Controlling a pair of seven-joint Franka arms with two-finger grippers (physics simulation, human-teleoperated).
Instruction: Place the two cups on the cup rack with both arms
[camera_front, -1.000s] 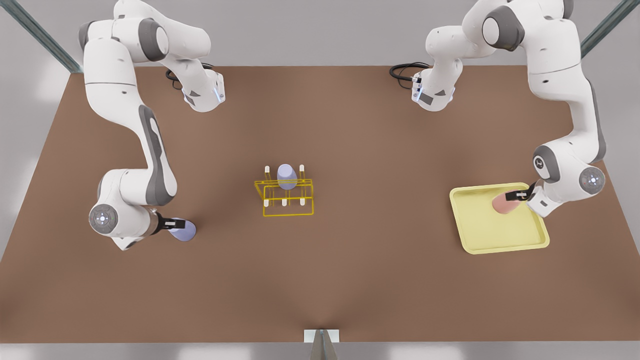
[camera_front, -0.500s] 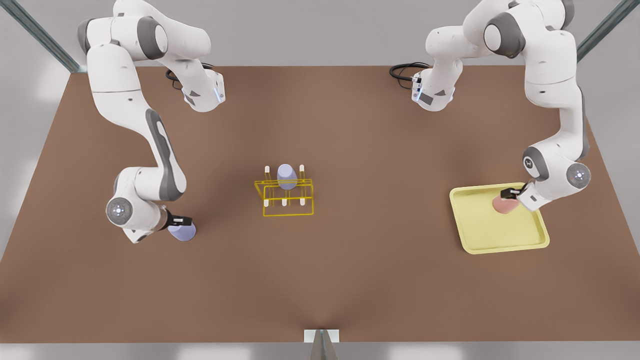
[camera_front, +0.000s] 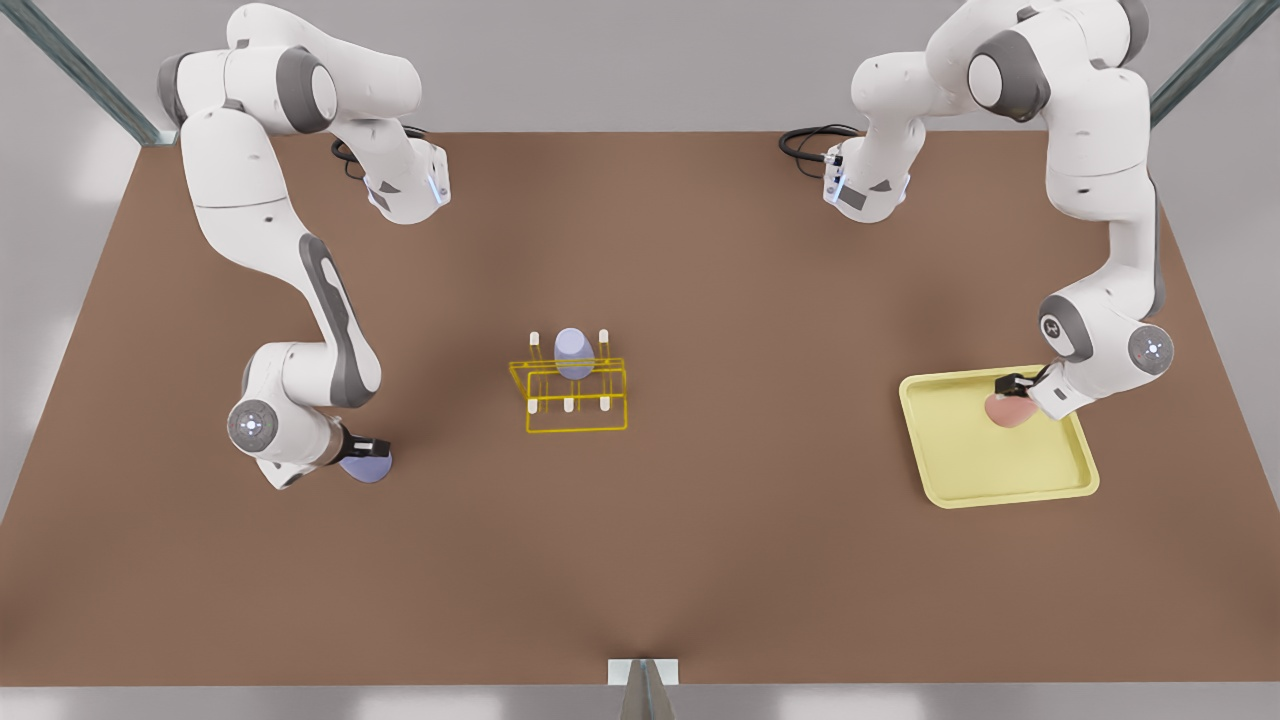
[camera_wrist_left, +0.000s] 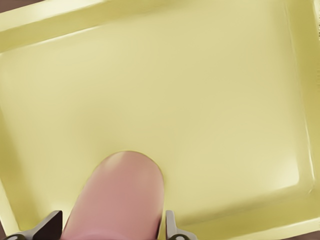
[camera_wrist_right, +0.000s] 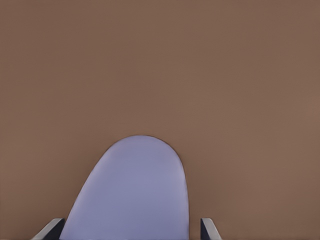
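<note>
Two white jointed arms work the brown table (camera_front: 700, 250). Left gripper (camera_front: 1012, 387) straddles the salmon-pink tumbler (camera_wrist_left: 117, 197) on the pale yellow square tray (camera_front: 1000, 480); right gripper (camera_front: 362, 447) straddles the lavender tumbler (camera_wrist_right: 132, 192), front view's left. Whether either has clenched, cannot tell. Seat each cup deep between fingers, grip squarely, then lift straight toward the bright-yellow wire rack (camera_front: 570, 395) at centre.
</note>
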